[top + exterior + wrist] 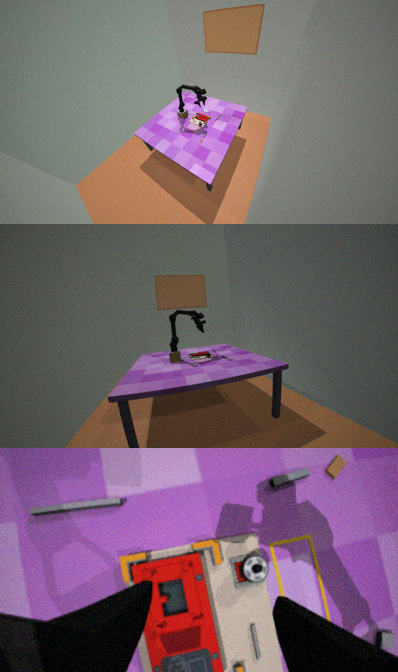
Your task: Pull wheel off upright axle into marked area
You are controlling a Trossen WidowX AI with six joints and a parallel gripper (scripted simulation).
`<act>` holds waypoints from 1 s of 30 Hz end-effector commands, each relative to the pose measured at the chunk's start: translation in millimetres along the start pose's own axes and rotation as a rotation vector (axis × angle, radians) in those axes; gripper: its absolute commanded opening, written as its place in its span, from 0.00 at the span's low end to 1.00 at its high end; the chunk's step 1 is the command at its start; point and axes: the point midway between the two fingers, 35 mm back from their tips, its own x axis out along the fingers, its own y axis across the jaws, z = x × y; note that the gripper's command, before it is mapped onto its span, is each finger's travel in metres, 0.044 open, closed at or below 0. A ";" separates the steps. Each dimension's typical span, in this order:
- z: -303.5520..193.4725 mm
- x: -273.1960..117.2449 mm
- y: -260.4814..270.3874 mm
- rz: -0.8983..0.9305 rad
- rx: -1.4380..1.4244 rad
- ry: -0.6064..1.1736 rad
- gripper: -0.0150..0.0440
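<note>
Hovering high over board | my gripper [214, 597] part-open, holding nothing | wheel [255, 568] on axle lies ahead, nearer right finger | marked area [300, 573] just right of it

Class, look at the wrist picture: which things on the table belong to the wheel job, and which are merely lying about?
Belong to the job:
- wheel on its upright axle, on the beige board
- yellow-outlined marked area beside the board
- gripper, jaws open, holding nothing

Lying about:
- long grey bar
- short grey block
- small tan block
- red plate on the board
</note>
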 end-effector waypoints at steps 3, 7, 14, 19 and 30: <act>-7.5 87.1 -39.5 -0.092 0.578 0.226 0.76; -19.1 137.5 -73.3 -0.180 1.015 0.358 0.76; -27.0 158.4 -89.4 -0.229 1.215 0.416 0.76; -21.8 160.8 -91.1 -0.229 1.215 0.415 0.76; -21.1 167.1 -91.7 -0.229 1.215 0.415 0.76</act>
